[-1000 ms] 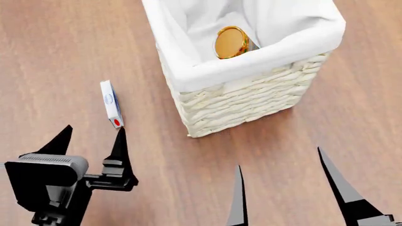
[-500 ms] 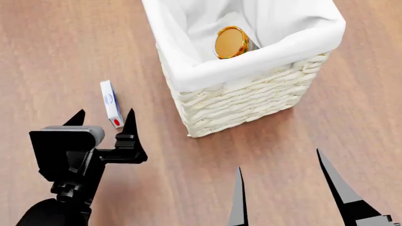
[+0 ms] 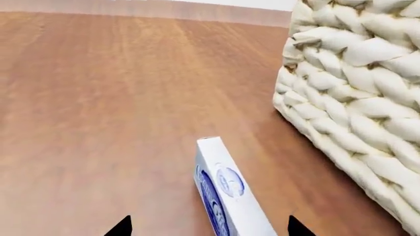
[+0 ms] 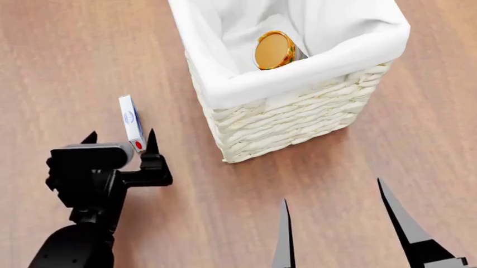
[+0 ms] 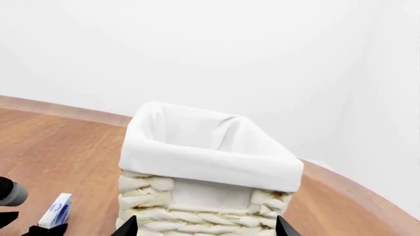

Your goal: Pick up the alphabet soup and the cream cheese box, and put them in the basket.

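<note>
The cream cheese box (image 4: 132, 121) stands on its thin edge on the wooden floor, left of the basket (image 4: 291, 120); it is white with a blue side and a red dot. My left gripper (image 4: 120, 135) is open, and its fingers straddle the box's near end without touching it. In the left wrist view the box (image 3: 226, 196) runs up between the two fingertips of the gripper (image 3: 208, 227). The alphabet soup (image 4: 274, 50) lies inside the basket, only its gold end showing. My right gripper (image 4: 333, 195) hangs open and empty in front of the basket.
The basket's woven wall (image 3: 354, 98) rises close beside the box. From the right wrist I see the basket (image 5: 203, 147) head-on, the box (image 5: 58, 210) low beside it, and white walls behind. Bare wooden floor (image 4: 67, 56) lies around.
My left gripper has advanced toward the box, so its open fingers now flank the box's near end. The right gripper, box and basket have not moved.
</note>
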Available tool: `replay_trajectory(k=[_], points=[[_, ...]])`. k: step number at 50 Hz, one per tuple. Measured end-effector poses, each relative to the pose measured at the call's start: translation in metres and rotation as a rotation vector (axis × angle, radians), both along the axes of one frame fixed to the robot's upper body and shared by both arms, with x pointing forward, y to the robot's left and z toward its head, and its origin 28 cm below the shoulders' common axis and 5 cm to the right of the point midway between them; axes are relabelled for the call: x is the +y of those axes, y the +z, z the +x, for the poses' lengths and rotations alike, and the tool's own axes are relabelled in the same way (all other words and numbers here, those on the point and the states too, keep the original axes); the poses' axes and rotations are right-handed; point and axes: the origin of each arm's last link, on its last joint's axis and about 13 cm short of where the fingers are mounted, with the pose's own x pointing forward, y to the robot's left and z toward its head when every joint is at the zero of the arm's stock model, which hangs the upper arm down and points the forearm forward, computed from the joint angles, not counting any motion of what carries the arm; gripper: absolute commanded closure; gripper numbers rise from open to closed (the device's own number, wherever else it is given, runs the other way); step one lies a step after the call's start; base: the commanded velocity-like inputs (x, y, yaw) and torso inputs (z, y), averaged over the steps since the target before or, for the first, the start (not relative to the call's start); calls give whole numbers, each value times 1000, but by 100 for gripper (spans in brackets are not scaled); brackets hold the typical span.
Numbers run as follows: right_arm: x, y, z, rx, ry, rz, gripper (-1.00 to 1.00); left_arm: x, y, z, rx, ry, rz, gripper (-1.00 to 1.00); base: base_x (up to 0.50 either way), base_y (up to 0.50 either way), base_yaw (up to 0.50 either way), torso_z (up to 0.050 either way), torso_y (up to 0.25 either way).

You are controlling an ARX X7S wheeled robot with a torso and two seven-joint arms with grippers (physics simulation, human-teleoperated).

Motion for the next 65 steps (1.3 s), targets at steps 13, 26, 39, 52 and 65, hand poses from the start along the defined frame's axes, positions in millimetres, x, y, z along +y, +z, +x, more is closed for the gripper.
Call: replay_trajectory(k=[13, 26, 39, 52, 65], points=[[0, 0, -2, -1, 0, 1, -100, -1, -1, 0, 4, -9, 17, 100, 0, 0, 0, 0, 0], [1, 1, -4, -6, 1, 5, -100, 2, 1, -2, 8, -4, 15, 100, 0, 0, 0, 0, 0], [1, 2, -6, -12, 6, 9, -100, 14, 56, -9, -130, 11, -11, 100, 0, 0, 0, 0, 1], [2, 3, -8, -16, 13, 18, -100, 24, 140, -14, -316, 11, -12, 100, 0, 0, 0, 1, 0], [1, 3, -9, -16, 13, 22, -100, 21, 213, 12, -401, -37, 37, 100, 0, 0, 0, 0, 1]])
